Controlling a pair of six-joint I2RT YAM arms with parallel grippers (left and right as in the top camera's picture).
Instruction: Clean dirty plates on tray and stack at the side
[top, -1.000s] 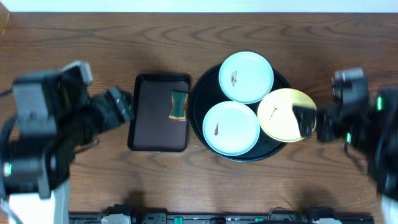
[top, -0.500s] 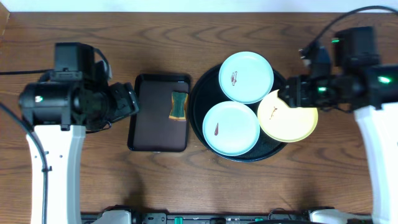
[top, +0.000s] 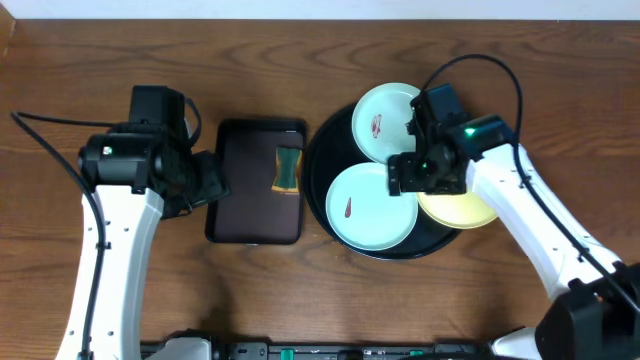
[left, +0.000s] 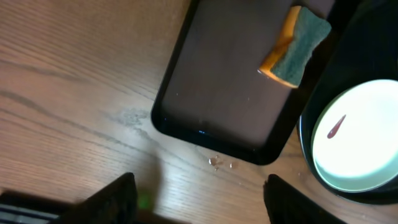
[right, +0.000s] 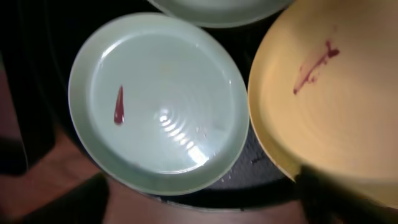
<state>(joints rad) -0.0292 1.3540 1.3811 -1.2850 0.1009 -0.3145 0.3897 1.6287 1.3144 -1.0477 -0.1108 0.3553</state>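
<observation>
Your R claw (right: 199, 180) hangs over the big round black tray (top: 322, 150). Its two fingers (right: 62, 202) are spread wide apart & it has hold of nothing; you only see plates & tray below the gap. One finger sits over the rim of the yellow plate (right: 323, 99), but you can't tell if it touches. All 3 dirty plates lie on the round black tray: the back mint plate (top: 380, 120), the front mint plate (top: 365, 205) & the yellow plate on the right side, partly hidden under your R arm in the top view. The front mint plate has a small red smear, the back mint plate has a small dark red one, & the yellow plate has a thin red streak. In the R wrist view the yellow plate's rim meets the front mint plate's rim. Your L claw (left: 199, 182) is over the bare wood table (left: 74, 74), just beside the brown tray (left: 230, 87). Its fingers are wide apart too, w/ nothing held. An orange & green sponge (left: 293, 46) lies in the brown tray, on the side near the round black tray, w/ no claw on it.
</observation>
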